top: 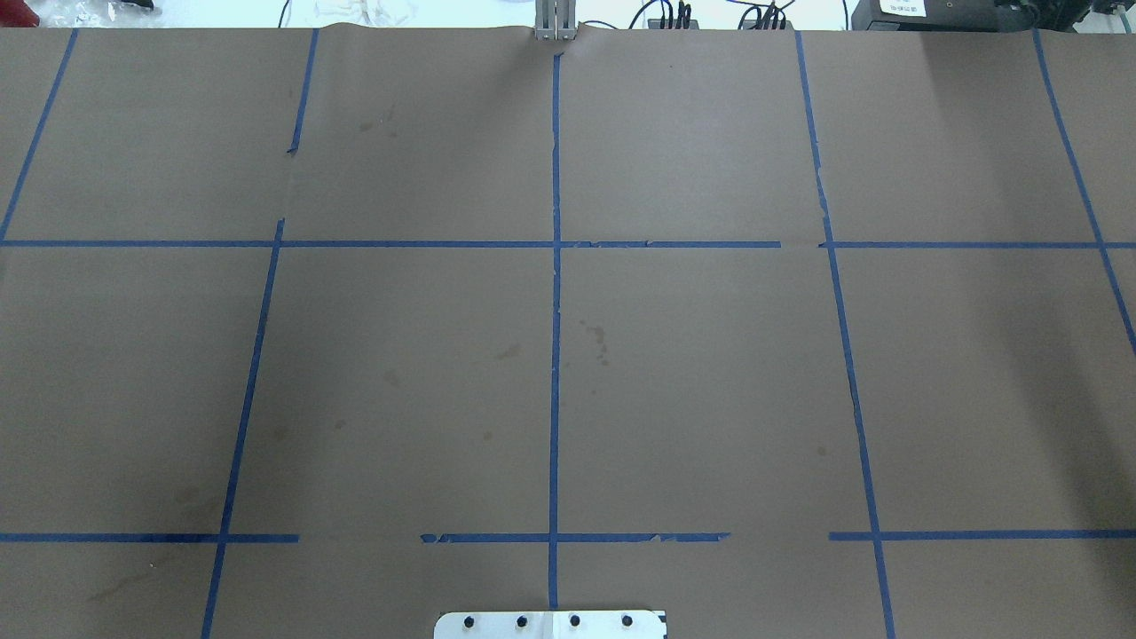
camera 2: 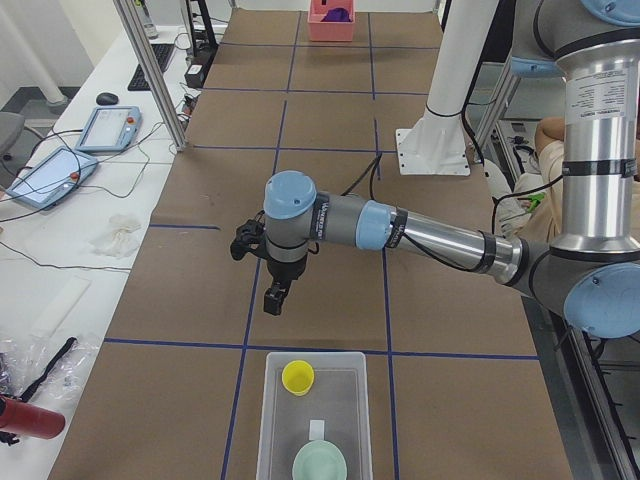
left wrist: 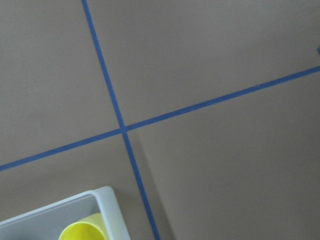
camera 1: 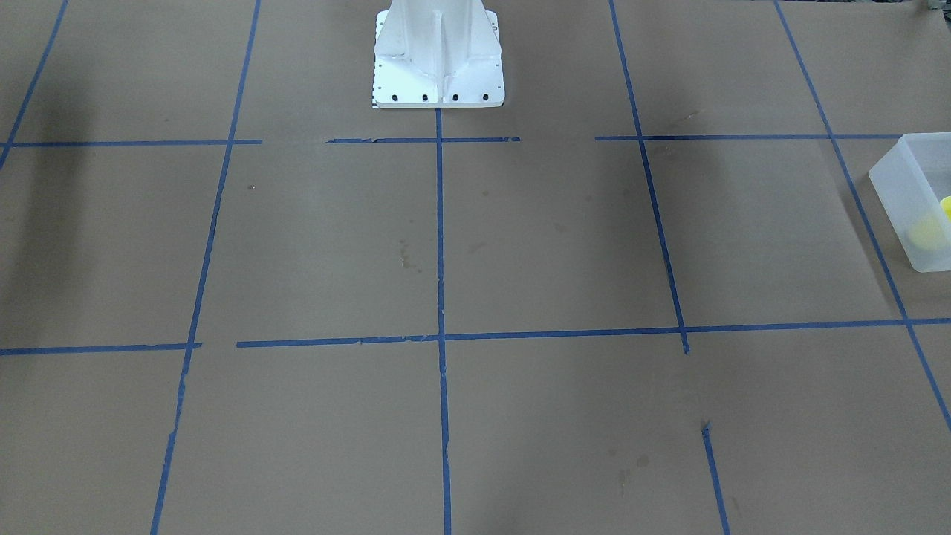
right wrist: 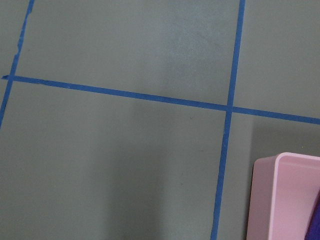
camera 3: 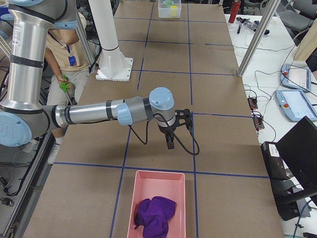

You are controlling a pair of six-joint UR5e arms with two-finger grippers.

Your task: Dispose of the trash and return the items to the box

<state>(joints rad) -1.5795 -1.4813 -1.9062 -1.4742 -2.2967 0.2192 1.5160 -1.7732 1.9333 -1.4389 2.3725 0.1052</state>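
The translucent frosted box [camera 2: 268,412] stands at the near end of the table in the exterior left view. A yellow cup [camera 2: 297,376] stands upright inside it, next to a pale green bowl [camera 2: 320,465]. The box [camera 1: 901,186] and the cup [camera 1: 946,206] also show at the right edge of the front-facing view. The left wrist view shows the box corner [left wrist: 113,210] and the cup's rim [left wrist: 81,232]. My left gripper [camera 2: 273,299] hangs above the table just beyond the box; I cannot tell if it is open or shut. My right gripper [camera 3: 170,144] hangs above the table near a pink bin; I cannot tell its state.
A pink bin [camera 3: 130,208] holding a purple cloth [camera 3: 155,214] stands at the table's right end, and its corner shows in the right wrist view [right wrist: 280,200]. The white pedestal base [camera 1: 438,63] stands at the robot's side. Blue tape lines cross the brown table.
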